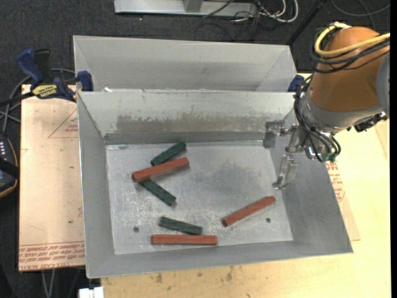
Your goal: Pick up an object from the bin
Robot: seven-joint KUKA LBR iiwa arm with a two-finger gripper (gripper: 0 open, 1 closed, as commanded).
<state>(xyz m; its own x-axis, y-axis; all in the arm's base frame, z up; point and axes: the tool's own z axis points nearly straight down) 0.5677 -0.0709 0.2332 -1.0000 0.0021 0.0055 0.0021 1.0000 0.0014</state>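
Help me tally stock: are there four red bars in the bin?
No, three red bars lie in the bin: left, front and right.

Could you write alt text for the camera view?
A robot gripper hangs at the right side of a grey metal bin, near a red-brown bar. Five more bars, red-brown and dark green, lie scattered to its left.

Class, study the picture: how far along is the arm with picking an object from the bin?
Done: nothing lifted; all six bars lie on the bin floor. In hand: the gripper hangs low at the right, near a red bar. Left: grasp and lift one.
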